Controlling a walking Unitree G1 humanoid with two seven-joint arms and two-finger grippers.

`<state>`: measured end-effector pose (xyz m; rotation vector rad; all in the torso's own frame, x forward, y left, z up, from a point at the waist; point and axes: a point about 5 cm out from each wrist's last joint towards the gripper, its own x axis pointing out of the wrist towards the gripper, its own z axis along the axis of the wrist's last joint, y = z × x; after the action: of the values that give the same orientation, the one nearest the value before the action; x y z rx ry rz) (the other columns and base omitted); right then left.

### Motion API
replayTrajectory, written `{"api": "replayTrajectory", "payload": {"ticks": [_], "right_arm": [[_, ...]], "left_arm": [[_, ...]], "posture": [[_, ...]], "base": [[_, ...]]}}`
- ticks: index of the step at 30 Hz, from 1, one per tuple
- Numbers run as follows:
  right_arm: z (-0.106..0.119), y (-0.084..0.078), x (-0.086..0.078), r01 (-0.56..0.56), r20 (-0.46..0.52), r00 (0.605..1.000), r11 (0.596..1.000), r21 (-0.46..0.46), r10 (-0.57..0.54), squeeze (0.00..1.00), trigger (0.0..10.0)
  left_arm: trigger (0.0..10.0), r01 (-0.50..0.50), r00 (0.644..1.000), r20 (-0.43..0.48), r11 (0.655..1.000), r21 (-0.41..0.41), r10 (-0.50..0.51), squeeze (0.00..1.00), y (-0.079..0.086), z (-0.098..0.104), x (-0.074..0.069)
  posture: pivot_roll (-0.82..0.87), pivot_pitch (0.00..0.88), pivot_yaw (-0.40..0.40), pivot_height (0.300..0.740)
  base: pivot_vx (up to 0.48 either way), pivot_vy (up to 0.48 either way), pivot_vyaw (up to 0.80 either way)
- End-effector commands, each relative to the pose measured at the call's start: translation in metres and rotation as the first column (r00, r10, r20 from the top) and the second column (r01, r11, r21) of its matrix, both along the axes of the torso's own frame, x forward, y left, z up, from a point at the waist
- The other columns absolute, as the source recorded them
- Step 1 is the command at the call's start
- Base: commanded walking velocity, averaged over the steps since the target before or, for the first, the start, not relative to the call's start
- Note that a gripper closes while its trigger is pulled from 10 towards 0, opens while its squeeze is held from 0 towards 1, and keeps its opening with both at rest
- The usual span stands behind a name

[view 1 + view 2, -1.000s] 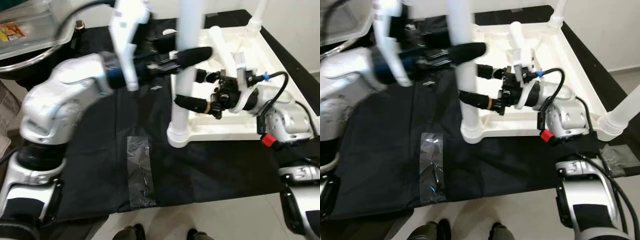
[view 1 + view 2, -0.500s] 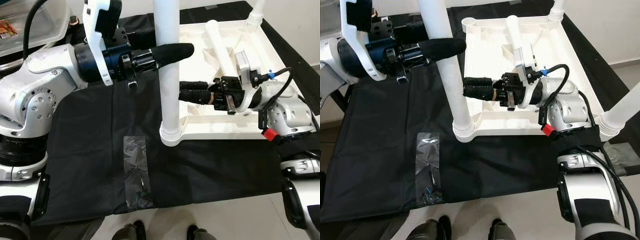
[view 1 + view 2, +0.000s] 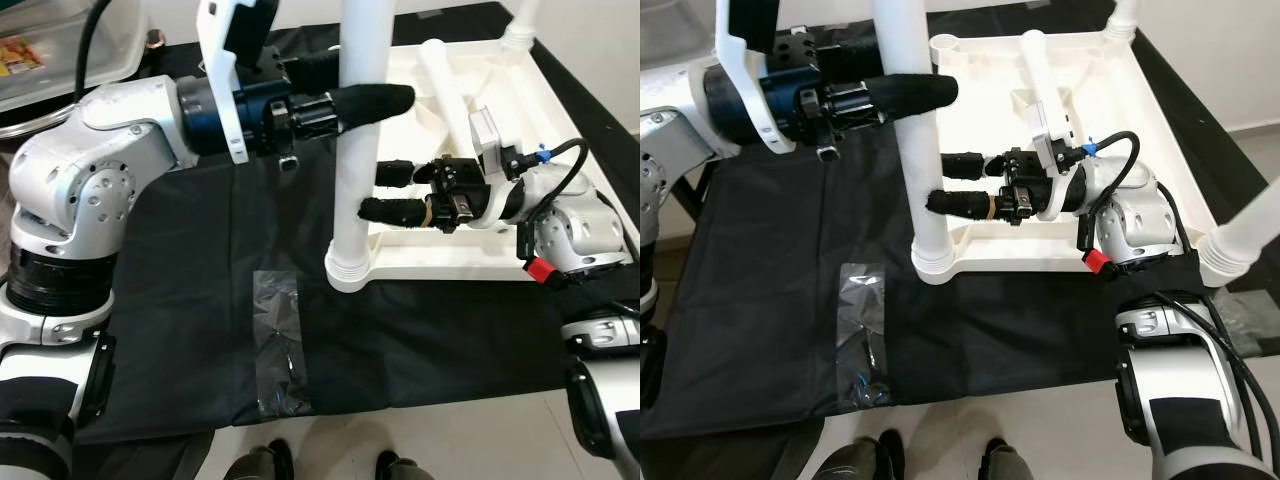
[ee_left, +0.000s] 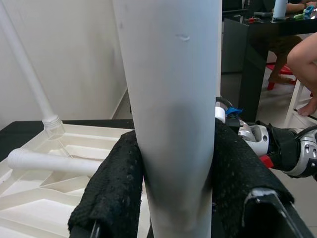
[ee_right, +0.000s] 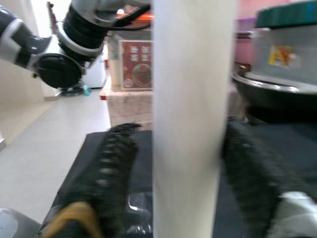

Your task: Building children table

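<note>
Black cloth (image 3: 180,300) spans the lower frame; the inverted white tabletop (image 3: 470,255) lies upper right, a loose leg (image 3: 440,75) resting inside it. Centre frame, the upright table leg (image 3: 355,180) stands in the near-left corner socket. Half a second ago the right gripper (image 3: 378,192) showed its fingers together beside the leg; now we see them parted, straddling it low without clamping. We judge a regrip for seating. The left gripper (image 4: 173,198), arm reaching in from upper left, clamps the leg higher up, both pads pressed against it.
</note>
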<state>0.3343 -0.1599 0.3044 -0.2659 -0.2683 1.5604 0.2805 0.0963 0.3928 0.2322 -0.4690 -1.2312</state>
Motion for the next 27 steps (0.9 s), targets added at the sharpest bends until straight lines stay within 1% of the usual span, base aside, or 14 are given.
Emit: {"api": "replayTrajectory", "payload": {"ticks": [1,3,5,6,7,8,10,12,15,16,24,26,27], "right_arm": [[0.008,0.006,-0.004,-0.051,0.045,0.998,0.999,-0.013,0.052,1.00,10.0],[0.011,0.016,-0.001,-0.048,0.091,0.995,0.999,-0.009,0.049,1.00,10.0],[0.011,0.016,-0.001,-0.048,0.091,0.995,0.999,-0.009,0.049,1.00,10.0],[0.005,0.031,0.006,-0.021,0.120,0.993,1.000,-0.015,0.023,1.00,10.0],[0.005,0.031,0.006,-0.021,0.120,0.993,1.000,-0.015,0.023,1.00,10.0],[0.000,0.045,0.010,-0.022,0.118,0.993,0.999,-0.023,0.025,0.00,10.0],[0.000,0.045,0.010,-0.022,0.118,0.993,0.999,-0.023,0.025,0.00,10.0],[0.000,0.053,0.013,-0.024,0.116,0.993,1.000,-0.016,0.025,0.00,10.0],[0.001,0.056,0.014,-0.023,0.117,0.993,1.000,-0.011,0.024,0.00,10.0],[0.002,0.056,0.015,-0.029,0.111,0.993,1.000,-0.002,0.029,0.00,0.0],[0.003,0.051,0.013,-0.056,0.093,0.994,0.998,-0.001,0.056,0.00,0.0],[0.002,0.050,0.013,-0.059,0.091,0.994,0.998,0.005,0.059,0.00,0.0],[0.002,0.049,0.012,-0.060,0.089,0.994,0.998,0.012,0.059,0.00,0.0]], "left_arm": [[0.0,-0.017,1.000,-0.009,0.999,0.029,0.017,0.00,-0.001,-0.006,0.001],[0.0,-0.014,1.000,-0.010,1.000,0.027,0.014,0.00,0.002,-0.010,0.000],[0.0,-0.014,1.000,-0.010,1.000,0.027,0.014,0.00,0.002,-0.010,0.000],[0.0,-0.011,1.000,-0.011,1.000,0.026,0.011,0.00,0.002,-0.011,-0.001],[0.0,-0.011,1.000,-0.011,1.000,0.026,0.011,0.00,0.002,-0.011,-0.001],[0.0,-0.008,1.000,-0.012,1.000,0.025,0.009,0.00,-0.003,-0.012,0.001],[0.0,-0.008,1.000,-0.012,1.000,0.025,0.009,0.00,-0.003,-0.012,0.001],[0.0,-0.006,1.000,-0.014,1.000,0.026,0.006,0.00,-0.007,-0.012,0.001],[0.0,-0.004,1.000,-0.014,1.000,0.027,0.005,0.00,-0.008,-0.011,0.002],[0.0,-0.004,1.000,-0.013,1.000,0.026,0.004,0.00,-0.009,-0.011,0.002],[0.0,-0.001,1.000,-0.005,1.000,0.028,0.001,0.00,-0.002,-0.013,-0.001],[0.0,-0.001,1.000,-0.001,1.000,0.028,0.001,0.00,-0.002,-0.014,-0.001],[0.0,-0.001,1.000,0.002,1.000,0.023,0.001,0.00,-0.004,-0.013,0.001]], "posture": [[0.10,0.278,0.069,0.740],[0.09,0.278,0.069,0.740],[0.09,0.278,0.069,0.740],[0.09,0.278,0.068,0.740],[0.09,0.278,0.068,0.740],[0.09,0.278,0.069,0.740],[0.09,0.278,0.069,0.740],[0.10,0.278,0.069,0.740],[0.10,0.277,0.068,0.740],[0.10,0.277,0.067,0.740],[0.10,0.276,0.067,0.740],[0.09,0.273,0.069,0.740],[0.09,0.269,0.071,0.740]], "base": [[0.000,0.000,0.00],[0.000,0.000,0.00],[0.000,0.000,0.00],[0.000,0.000,0.00],[0.000,0.000,0.00],[0.000,0.000,0.00],[0.000,0.000,0.00],[0.000,0.000,0.00],[0.000,0.000,0.00],[0.000,0.000,0.00],[0.000,0.000,0.00],[0.000,0.000,0.00],[0.000,0.000,0.00]]}}
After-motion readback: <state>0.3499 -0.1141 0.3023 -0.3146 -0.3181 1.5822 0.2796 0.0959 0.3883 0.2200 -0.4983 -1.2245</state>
